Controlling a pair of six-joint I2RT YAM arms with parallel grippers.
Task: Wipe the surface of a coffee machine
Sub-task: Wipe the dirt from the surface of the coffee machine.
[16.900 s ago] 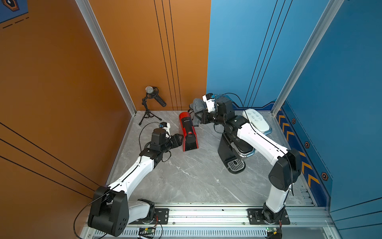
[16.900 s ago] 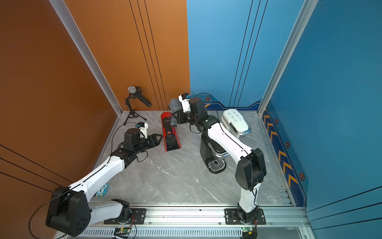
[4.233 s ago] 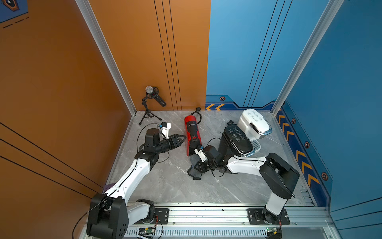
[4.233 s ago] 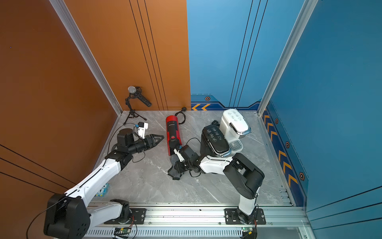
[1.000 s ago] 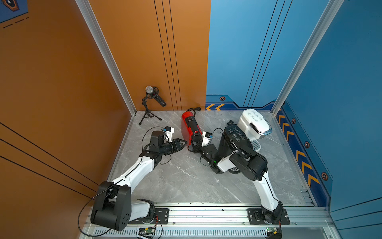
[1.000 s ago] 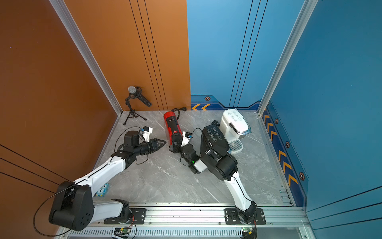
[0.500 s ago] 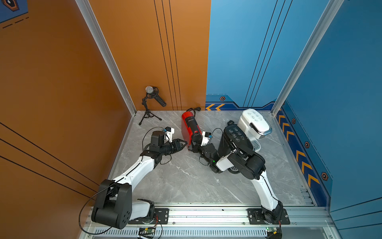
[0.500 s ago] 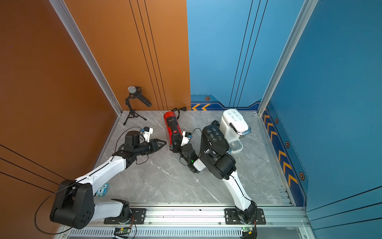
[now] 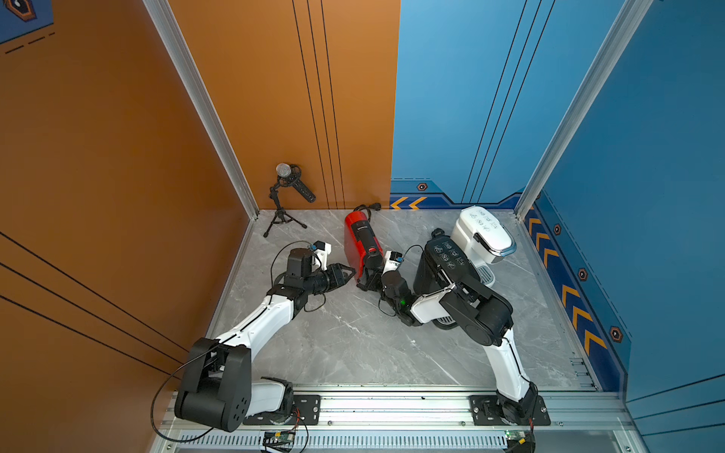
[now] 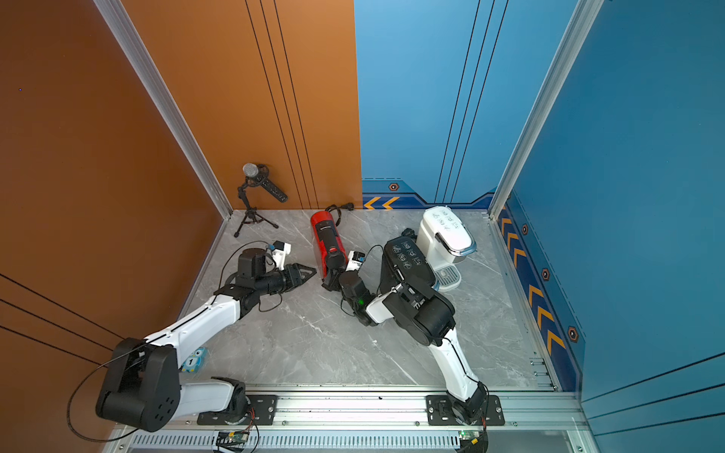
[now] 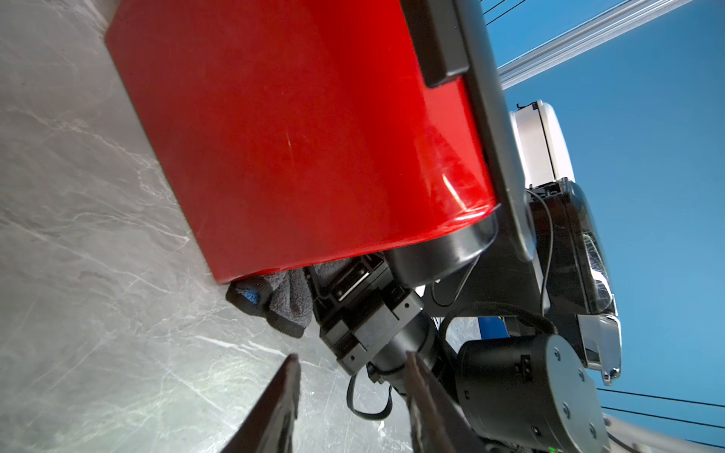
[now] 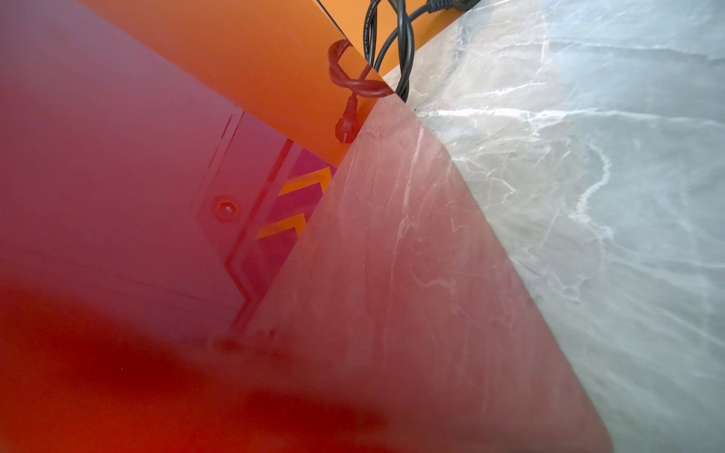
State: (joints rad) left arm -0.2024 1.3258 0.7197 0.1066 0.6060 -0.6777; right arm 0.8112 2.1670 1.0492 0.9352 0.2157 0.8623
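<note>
a: top views first. where's the red coffee machine (image 9: 359, 243)?
b: near the middle of the tabletop's (image 9: 353, 345) far edge. the right end effector (image 9: 365, 279) sits at its near end. the left end effector (image 9: 350, 270) points at its side, just beside it.
a: left wrist view?
b: the left fingers (image 11: 282, 392) stand partly apart, gripping nothing. the right end effector (image 11: 337, 280) is clamped on a grey cloth (image 11: 284, 300), against the machine's (image 11: 294, 137) lower front edge.
a: right wrist view?
b: the machine's glossy red side (image 12: 117, 274), very close, and a black cord (image 12: 404, 47) behind it.
</note>
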